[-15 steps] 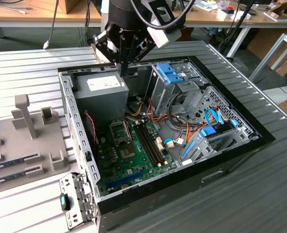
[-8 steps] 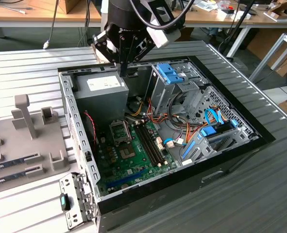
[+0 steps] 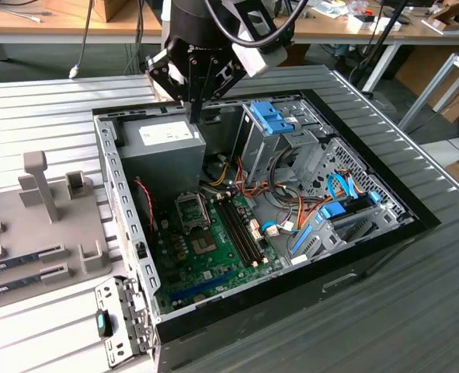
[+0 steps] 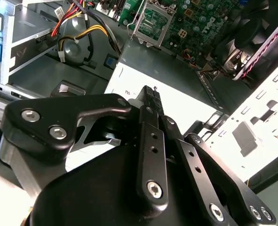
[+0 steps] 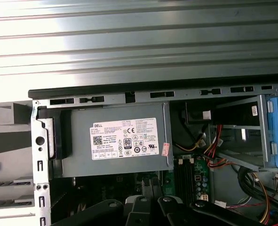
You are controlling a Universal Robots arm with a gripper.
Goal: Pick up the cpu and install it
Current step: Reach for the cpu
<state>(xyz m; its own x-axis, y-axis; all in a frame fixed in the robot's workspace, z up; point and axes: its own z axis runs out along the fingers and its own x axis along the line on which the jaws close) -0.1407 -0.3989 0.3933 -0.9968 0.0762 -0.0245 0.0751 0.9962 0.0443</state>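
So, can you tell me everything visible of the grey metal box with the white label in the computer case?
The grey metal box is rectangular, of dull sheet metal as it looks, and lies flat in a corner of the open black computer case, next to the green circuit board. A white printed label covers part of its top face. Coloured wires come out beside it. The black claw hangs above the label; whether it touches, I cannot tell.
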